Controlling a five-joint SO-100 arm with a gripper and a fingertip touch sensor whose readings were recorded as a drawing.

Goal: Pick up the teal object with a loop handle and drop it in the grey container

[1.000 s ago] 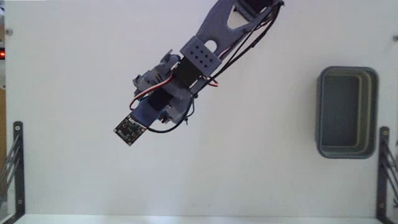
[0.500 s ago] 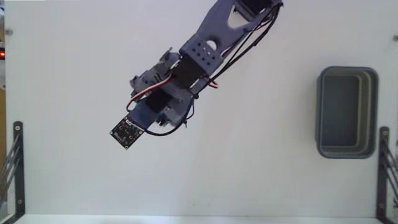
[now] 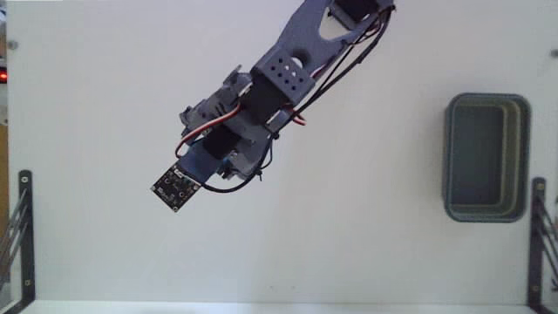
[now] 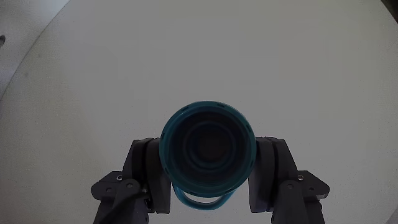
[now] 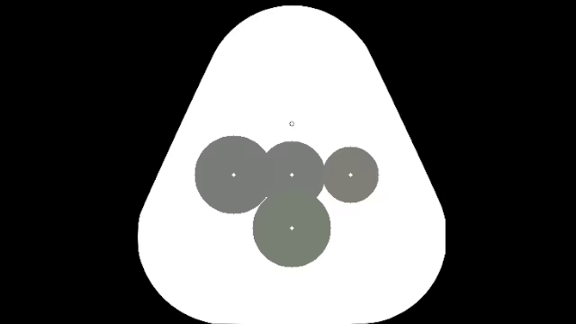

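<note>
In the wrist view we look straight down into the teal cup [image 4: 207,149]: its dark hollow faces the camera, so its axis runs along the line of sight, and its thin loop handle [image 4: 200,200] points to six o'clock, toward the claw's base. The claw [image 4: 207,163] is closed on the cup, one dark finger [image 4: 149,171] pressed against its nine o'clock side and the other against its three o'clock side. We cannot tell whether the cup stands on the white bench [image 4: 205,56] or hangs just above it (nothing under it shows).

Beyond the cup, from nine through twelve to three o'clock, the bench lies bare and open; a curved edge cuts across the far upper left corner.

In the fixed view the arm [image 3: 288,74] reaches in from twelve o'clock toward the frame's centre-left, and its own body and a small circuit board [image 3: 177,186] hide the cup entirely. The grey container [image 3: 486,157] sits well apart at three o'clock, long axis running twelve to six, close to the bench's right edge. Dark brackets [image 3: 23,235] stand at the lower side edges.
</note>
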